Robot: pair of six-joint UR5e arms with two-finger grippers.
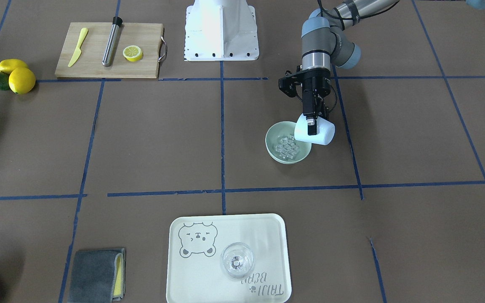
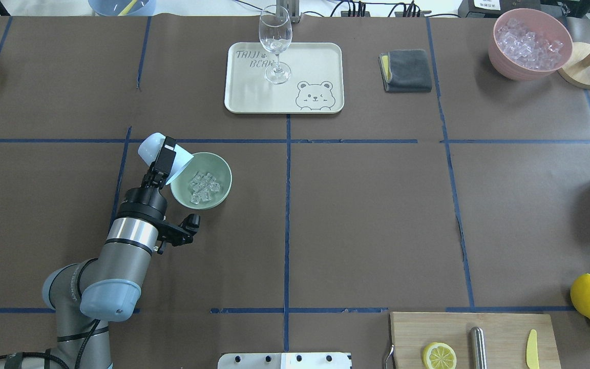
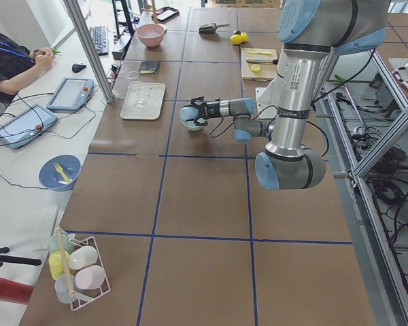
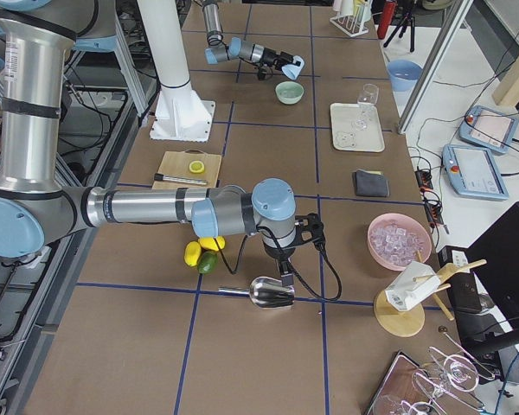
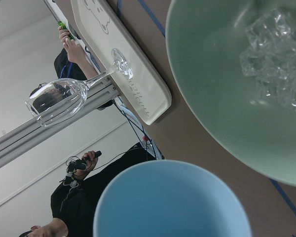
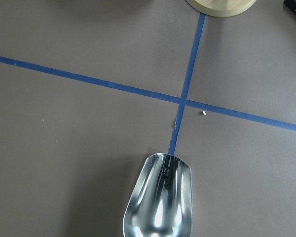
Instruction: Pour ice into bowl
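Observation:
The pale mint-green bowl (image 2: 224, 190) stands on the table left of centre, with a heap of clear ice cubes (image 2: 203, 187) inside it. My left gripper (image 2: 166, 155) is shut on a light blue cup (image 2: 150, 145), tipped on its side with its mouth over the bowl's rim. The front view shows the same: cup (image 1: 321, 134), bowl (image 1: 273, 145), ice (image 1: 288, 147). In the left wrist view the cup's mouth (image 5: 172, 202) looks empty beside the bowl (image 5: 212, 89) and ice (image 5: 276, 64). My right gripper (image 4: 285, 264) hovers over a metal scoop (image 6: 160, 197). It does not grip it.
A cream tray (image 2: 234, 102) with a wine glass (image 2: 275, 46) stands at the far middle, with a grey cloth (image 2: 406, 70) to its right. A pink container of ice (image 2: 528, 46) stands far right. A cutting board (image 2: 500, 328) and lemons (image 2: 589, 296) lie near right.

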